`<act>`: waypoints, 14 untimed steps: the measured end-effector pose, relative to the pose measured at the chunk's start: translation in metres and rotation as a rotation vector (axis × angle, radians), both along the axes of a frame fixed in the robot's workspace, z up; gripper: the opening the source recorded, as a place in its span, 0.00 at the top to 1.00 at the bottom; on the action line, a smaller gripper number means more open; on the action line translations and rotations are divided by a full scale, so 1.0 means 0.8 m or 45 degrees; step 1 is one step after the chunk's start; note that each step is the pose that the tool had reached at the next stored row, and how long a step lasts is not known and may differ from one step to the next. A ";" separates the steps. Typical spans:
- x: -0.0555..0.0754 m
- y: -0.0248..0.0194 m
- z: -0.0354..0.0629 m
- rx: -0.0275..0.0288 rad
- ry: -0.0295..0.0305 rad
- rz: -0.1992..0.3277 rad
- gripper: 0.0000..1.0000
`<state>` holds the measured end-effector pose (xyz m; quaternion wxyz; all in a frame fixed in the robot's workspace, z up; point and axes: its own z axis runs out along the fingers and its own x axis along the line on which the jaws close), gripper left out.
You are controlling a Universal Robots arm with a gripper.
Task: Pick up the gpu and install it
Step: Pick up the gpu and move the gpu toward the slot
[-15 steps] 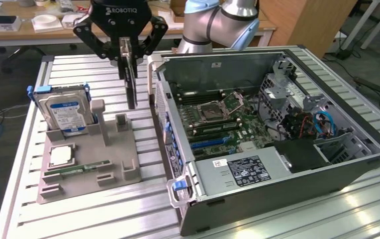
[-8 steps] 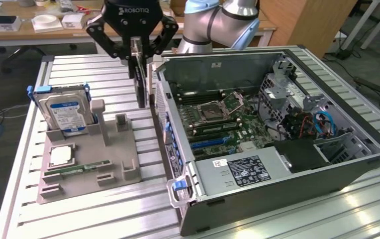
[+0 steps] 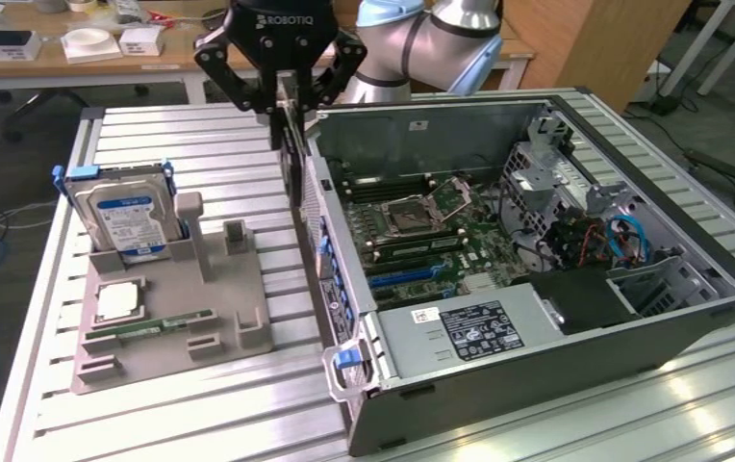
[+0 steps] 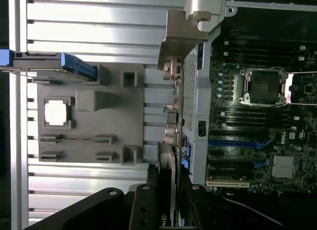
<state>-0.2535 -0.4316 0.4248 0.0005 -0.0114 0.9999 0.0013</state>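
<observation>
End effector (image 3: 288, 104) clenched on the gpu (image 3: 287, 144), card hanging upright just outside the open computer case (image 3: 535, 385): light, stiff, fragile I'd judge (best pinched by its top board edge, off the components).

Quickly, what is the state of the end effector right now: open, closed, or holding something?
End effector: closed, holding the gpu on edge.

Wooden desk (image 3: 194, 53) at back, wooden cabinet (image 3: 598, 38), grey floor (image 3: 9, 173)
</observation>
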 end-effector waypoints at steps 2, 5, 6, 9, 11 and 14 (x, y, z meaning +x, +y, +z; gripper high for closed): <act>0.006 0.0000 0.000 -0.0001 0.0000 0.000 0.73; 0.016 0.0000 0.000 -0.0001 0.0000 0.000 0.73; 0.019 0.0000 0.000 -0.0001 0.0001 0.000 0.73; 0.029 0.0000 0.000 -0.0001 0.0001 0.000 0.73; 0.037 0.0000 0.000 0.0000 0.0001 0.000 0.73; 0.047 0.0000 0.000 0.0000 0.0000 0.000 0.73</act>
